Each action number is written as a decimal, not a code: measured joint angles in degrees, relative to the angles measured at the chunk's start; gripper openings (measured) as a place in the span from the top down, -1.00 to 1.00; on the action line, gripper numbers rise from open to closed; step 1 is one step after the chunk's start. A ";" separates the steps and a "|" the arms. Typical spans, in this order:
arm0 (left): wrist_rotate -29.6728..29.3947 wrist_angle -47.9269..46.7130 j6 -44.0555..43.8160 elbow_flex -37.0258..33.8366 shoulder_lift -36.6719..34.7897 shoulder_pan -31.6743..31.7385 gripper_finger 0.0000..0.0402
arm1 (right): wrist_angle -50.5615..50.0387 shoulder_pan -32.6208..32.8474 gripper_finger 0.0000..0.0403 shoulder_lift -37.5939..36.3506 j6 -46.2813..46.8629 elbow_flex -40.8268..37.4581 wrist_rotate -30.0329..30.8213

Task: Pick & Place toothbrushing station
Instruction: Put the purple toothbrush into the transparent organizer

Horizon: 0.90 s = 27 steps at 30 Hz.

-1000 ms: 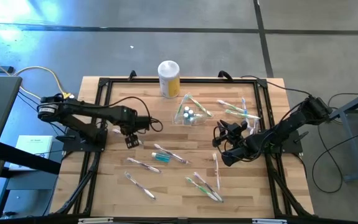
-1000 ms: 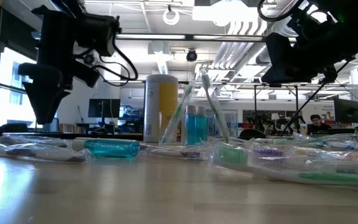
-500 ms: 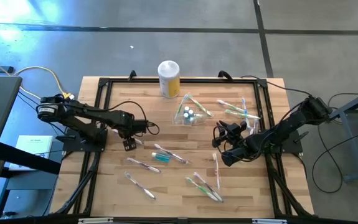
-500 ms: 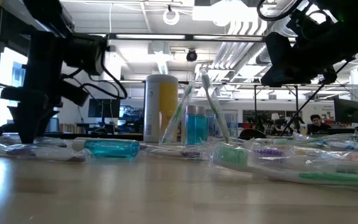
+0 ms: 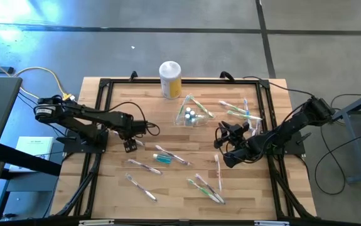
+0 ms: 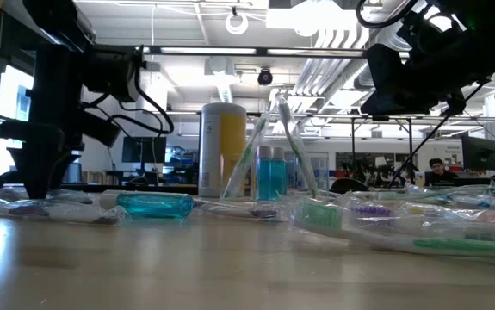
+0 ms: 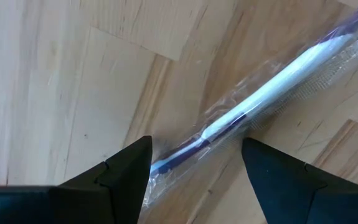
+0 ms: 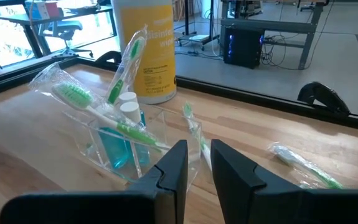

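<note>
Where the tabletop (image 5: 111, 188) meets its near edge, wrapped toothbrushes lie scattered: one (image 5: 141, 187) toward the near left corner and a green pair (image 5: 206, 188) nearer the middle of that edge. Farther in, a teal bottle (image 5: 162, 159) lies on its side among more wrapped brushes near the table's centre. The left gripper (image 5: 130, 144) hangs low over the wood near the left edge, its fingers (image 7: 119, 174) spread apart with the end of a wrapped toothbrush between them; the left wrist view shows this blue-and-white toothbrush (image 7: 259, 93) lying on the boards and reaching past the gap. The right gripper (image 5: 225, 133) sits right of centre, raised off the surface, its two fingers (image 8: 172, 168) drawn close with only a narrow slit between them and nothing held. Beyond it, toward the far edge and near the middle of the table's width, stands the toothbrushing station (image 5: 191, 113), a clear holder with small blue bottles and green-bristled brushes leaning in it; the right wrist view looks straight at it (image 8: 119, 134). More wrapped toothbrushes (image 5: 240, 112) lie toward the far right corner. At the far edge, just behind the station, stands a yellow canister (image 5: 170, 79) with a white lid
</note>
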 joint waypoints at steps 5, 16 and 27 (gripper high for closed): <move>1.38 0.18 -0.69 -0.04 0.07 0.01 -0.06 | 0.00 0.00 0.69 0.00 -0.02 0.00 -0.02; 0.61 1.30 -2.76 -0.11 0.11 -0.09 0.93 | 0.00 0.00 0.69 0.00 -0.03 0.00 -1.30; -11.58 5.28 -7.30 -1.00 0.17 -10.33 0.96 | 0.03 0.00 0.69 0.02 -7.46 0.00 -0.41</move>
